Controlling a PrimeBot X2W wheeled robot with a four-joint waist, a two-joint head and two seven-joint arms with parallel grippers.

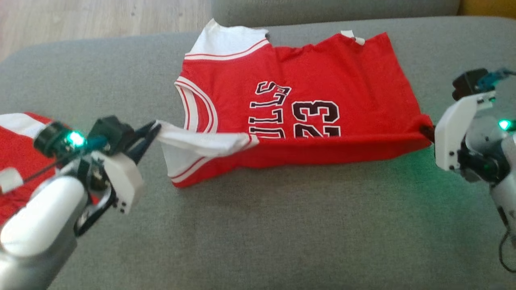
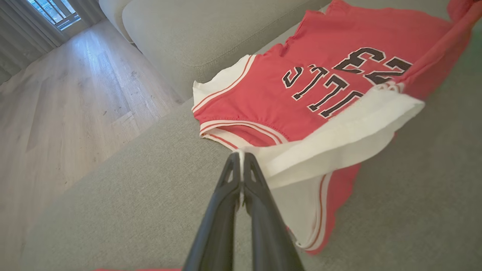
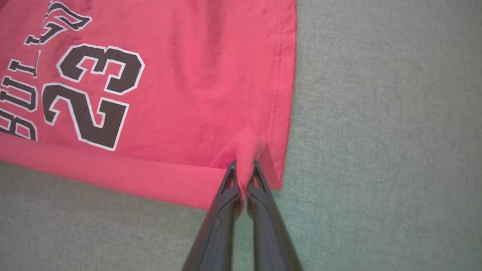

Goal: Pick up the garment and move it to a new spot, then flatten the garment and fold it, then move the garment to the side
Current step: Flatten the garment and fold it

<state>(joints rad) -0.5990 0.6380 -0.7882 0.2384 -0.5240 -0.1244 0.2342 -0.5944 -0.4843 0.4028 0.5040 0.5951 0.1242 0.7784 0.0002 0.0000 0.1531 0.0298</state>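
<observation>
The left gripper (image 2: 241, 154) is pinched tight on the white shoulder strap of the jersey (image 1: 314, 80), holding it stretched just off the seat. At the other end, the right gripper (image 3: 244, 165) is clamped on a small bunch of red cloth at the hem corner. Between the two, the near long edge of the jersey hangs raised in a fairly straight line and looks rolled over on itself. The rest lies flat on the grey sofa seat (image 1: 282, 225), number and lettering facing up, the far shoulder close to the backrest. It looks like thin, light, floppy cloth that will sag wherever it isn't held and wrinkle if dragged, so these shoulder and hem holds on one side seem right for carrying the edge across evenly. A second red garment (image 1: 16, 137) lies beside the left arm
</observation>
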